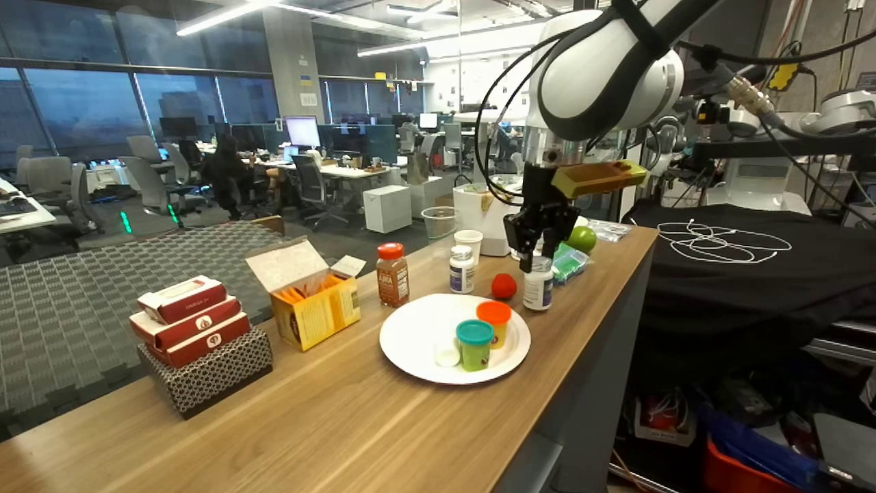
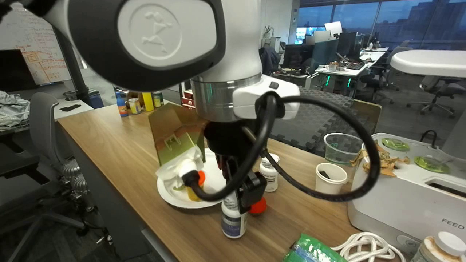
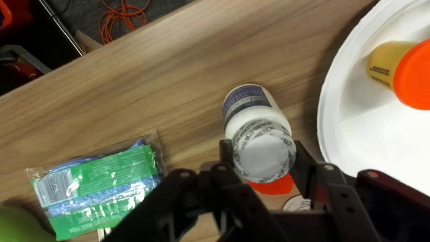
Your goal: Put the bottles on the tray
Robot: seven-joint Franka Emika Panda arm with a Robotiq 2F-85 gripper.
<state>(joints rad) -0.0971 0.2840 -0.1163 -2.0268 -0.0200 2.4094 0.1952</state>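
Observation:
My gripper is shut on the cap of a white bottle with a blue label, one finger on each side. The bottle also shows in both exterior views, upright beside the round white plate; I cannot tell whether its base touches the table. On the plate stand an orange-lidded yellow jar, a green jar with a teal lid and a small white round item. Another white bottle and a reddish-brown, red-capped jar stand behind the plate.
A red round item lies close to the held bottle. A green packet, a green ball, a paper cup and a white machine are nearby. A yellow box and red-white cartons stand farther along.

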